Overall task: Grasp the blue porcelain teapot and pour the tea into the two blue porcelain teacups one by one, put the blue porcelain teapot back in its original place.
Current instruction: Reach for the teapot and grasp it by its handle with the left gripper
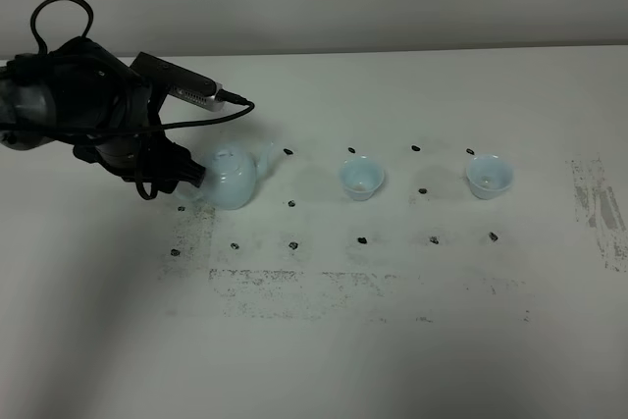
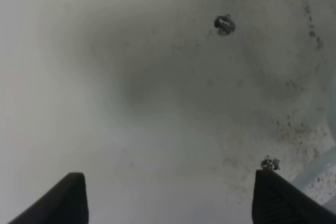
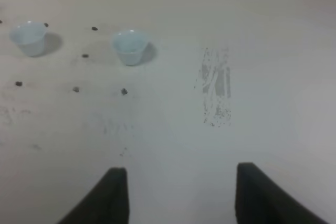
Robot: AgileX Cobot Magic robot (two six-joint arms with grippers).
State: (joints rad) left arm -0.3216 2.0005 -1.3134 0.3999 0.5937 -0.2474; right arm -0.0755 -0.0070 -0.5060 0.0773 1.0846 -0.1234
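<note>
From where I sat, the job had barely begun. The blue porcelain teapot (image 1: 234,180) stood upright on the tabletop (image 1: 392,360) at the left of the high view, lid on, spout toward the cups. The left fingers (image 2: 278,198) were spread wide just beside its handle side, with only bare tabletop between them and a pale sliver of the pot at the edge of the wrist view, so I judged it not yet grasped. The nearer teacup (image 1: 360,178) and the farther teacup (image 1: 489,177) sat upright to the right, well apart. I saw no tea in either. Grasping, both pours and the return were all left to do.

The right fingers (image 3: 115,195) hung apart over empty tabletop, holding nothing. Small black marks (image 1: 291,205) dotted the surface and a scuffed patch (image 1: 599,208) lay at far right. Nothing stood between pot and cups.
</note>
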